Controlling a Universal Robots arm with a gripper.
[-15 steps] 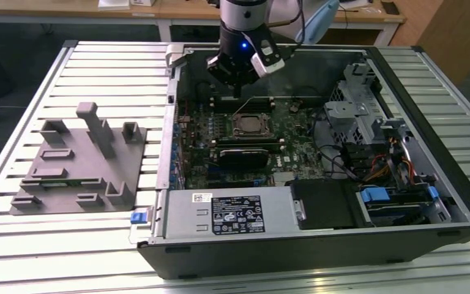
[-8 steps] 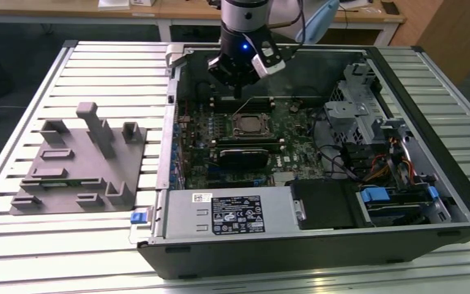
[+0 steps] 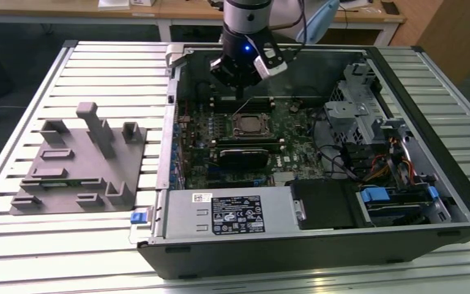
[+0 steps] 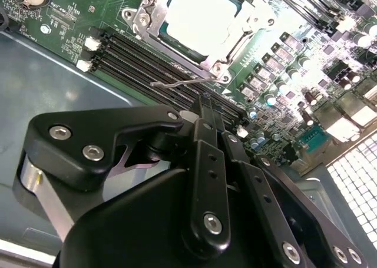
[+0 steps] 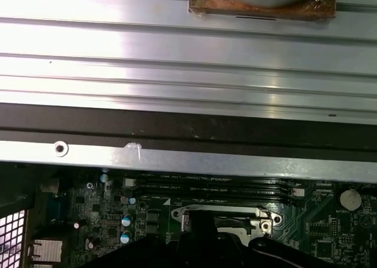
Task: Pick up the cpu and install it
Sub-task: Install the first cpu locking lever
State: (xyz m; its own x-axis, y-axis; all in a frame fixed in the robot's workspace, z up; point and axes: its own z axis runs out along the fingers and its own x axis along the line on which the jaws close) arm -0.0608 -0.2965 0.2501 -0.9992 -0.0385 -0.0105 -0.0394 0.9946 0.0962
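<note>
End effector (image 4: 203, 103) hovers clenched, empty — cpu (image 4: 197, 15) sits in the socket (image 3: 251, 125).

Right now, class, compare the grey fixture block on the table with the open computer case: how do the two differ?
The grey fixture block is plain, one-coloured moulded plastic with posts standing up; the computer case is a black box lying open, crowded with a green board, cables and blue clips. The block sits at the exterior view's left with nothing above it; the tool hangs over the case. Both rest on the slatted metal table.
</note>
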